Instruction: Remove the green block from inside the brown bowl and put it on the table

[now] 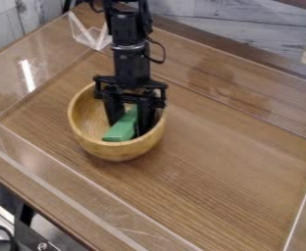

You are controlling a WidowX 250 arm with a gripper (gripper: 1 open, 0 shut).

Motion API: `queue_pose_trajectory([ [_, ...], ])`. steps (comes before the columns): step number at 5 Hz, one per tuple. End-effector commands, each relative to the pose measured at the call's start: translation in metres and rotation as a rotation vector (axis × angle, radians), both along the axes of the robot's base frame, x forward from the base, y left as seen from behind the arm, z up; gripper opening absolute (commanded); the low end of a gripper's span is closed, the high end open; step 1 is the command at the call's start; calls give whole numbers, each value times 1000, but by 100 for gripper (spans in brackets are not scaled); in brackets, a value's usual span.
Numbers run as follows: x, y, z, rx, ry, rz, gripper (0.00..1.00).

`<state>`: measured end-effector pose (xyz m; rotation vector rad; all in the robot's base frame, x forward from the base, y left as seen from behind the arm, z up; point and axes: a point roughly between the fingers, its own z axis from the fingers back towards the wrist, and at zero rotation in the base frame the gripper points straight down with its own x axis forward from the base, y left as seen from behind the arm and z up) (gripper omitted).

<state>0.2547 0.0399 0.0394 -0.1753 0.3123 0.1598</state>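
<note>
Fingers (119, 110) apart, pointed steeply down

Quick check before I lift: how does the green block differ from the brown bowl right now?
The green block is small, elongated and bright green; the brown bowl is round, far larger, light wood with grain. The block lies tilted inside the bowl, between the gripper's fingers; the bowl sits flat on the table. The block is solid, the bowl hollow and open-topped. Both look matte.
</note>
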Motion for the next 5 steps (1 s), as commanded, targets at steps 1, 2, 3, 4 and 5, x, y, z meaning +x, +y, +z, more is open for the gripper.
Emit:
queue_pose_trajectory([
  [1,9,-3,23,12,-76,-4,0],
  [2,8,-6,23,6,-74,-12,0],
  [3,7,-9,25,-1,-69,-22,0],
  [4,6,-14,28,-9,-62,-33,0],
  [5,6,-22,33,-19,-58,-51,0],
])
